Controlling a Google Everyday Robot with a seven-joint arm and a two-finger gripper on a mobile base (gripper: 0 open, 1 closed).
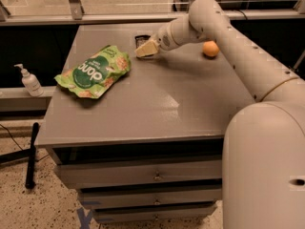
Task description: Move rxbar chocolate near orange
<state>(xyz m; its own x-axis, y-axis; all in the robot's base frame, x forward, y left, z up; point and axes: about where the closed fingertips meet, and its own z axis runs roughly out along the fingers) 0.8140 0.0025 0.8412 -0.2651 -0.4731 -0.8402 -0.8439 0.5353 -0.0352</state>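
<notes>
Stretched across the table to its far edge, gripper down at the bar, grip wide or narrow impossible to tell, bar lying just right of the bag, well left of the orange.

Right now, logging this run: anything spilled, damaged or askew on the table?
Nothing stands out. The green bag lies flat, the orange sits apart, and the gripper is at the rxbar chocolate at the back.
</notes>
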